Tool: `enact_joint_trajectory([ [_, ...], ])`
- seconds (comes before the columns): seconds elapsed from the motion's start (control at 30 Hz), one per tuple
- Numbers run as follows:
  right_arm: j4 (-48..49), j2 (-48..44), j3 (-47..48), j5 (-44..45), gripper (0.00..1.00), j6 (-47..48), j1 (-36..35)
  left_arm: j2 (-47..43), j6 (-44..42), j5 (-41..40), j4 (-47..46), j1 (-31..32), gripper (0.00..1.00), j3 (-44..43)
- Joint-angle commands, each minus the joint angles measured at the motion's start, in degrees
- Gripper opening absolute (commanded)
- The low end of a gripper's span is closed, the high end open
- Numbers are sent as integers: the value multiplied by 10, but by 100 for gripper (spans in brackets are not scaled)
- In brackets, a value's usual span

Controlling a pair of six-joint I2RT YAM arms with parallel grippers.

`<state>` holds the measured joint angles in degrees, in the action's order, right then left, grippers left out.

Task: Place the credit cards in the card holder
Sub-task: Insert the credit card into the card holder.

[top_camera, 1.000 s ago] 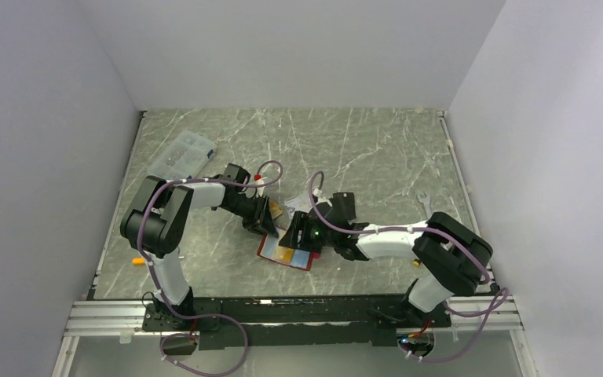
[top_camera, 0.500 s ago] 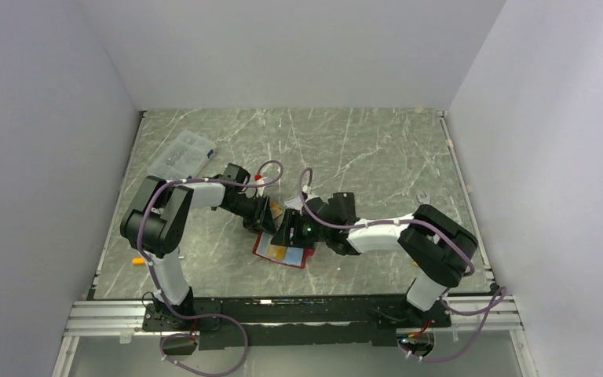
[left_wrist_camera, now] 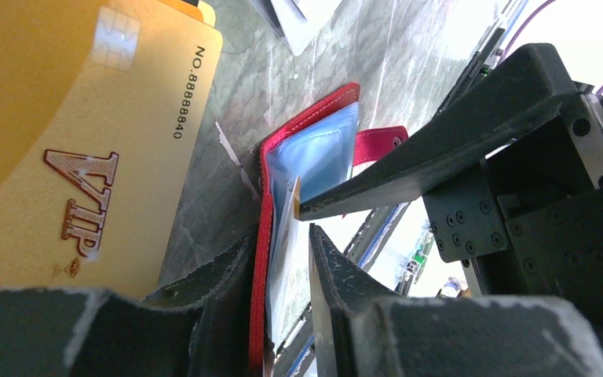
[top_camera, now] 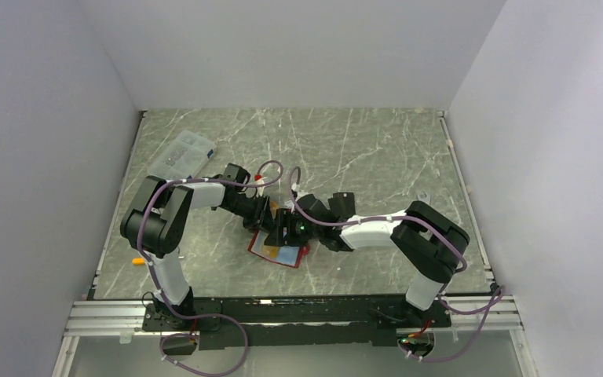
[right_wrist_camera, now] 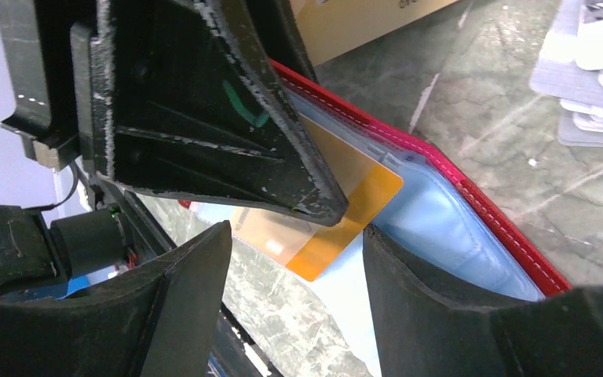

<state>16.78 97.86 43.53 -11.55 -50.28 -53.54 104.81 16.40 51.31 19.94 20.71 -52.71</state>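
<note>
Card holder (top_camera: 276, 248) lies open mid-worktop | our left gripper (left_wrist_camera: 281, 259) pinches its red cover and a clear pocket | our right gripper (right_wrist_camera: 294, 259) stands open over an orange card (right_wrist_camera: 330, 212) half in | risk: card snags or pocket buckles, holder slides if the pinch slips.

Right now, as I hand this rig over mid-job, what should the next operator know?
Left gripper: shut on the edge of the open dark-red leather card holder.
Right gripper: open, fingers either side of the orange plastic card, no grip visible.
Done: that card sits partly in a clear pocket.
Left: push it home; the gold VIP card and the silver-white cards lie loose on the table.
</note>
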Motion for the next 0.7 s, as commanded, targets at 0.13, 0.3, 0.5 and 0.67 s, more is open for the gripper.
enact_joint_trajectory([
  [0.13,46,-28,-4,-8,66,23,-9,-8,5,30,-11,6,31,-4],
  [0.3,42,-107,-88,30,62,7,11,-3,2,35,-8,4,26,-7],
  [0.5,-18,-137,-138,86,49,2,4,10,1,42,-12,4,24,-7],
  [0.67,-61,-126,-106,139,47,14,-23,8,-8,36,-5,3,25,-9],
])
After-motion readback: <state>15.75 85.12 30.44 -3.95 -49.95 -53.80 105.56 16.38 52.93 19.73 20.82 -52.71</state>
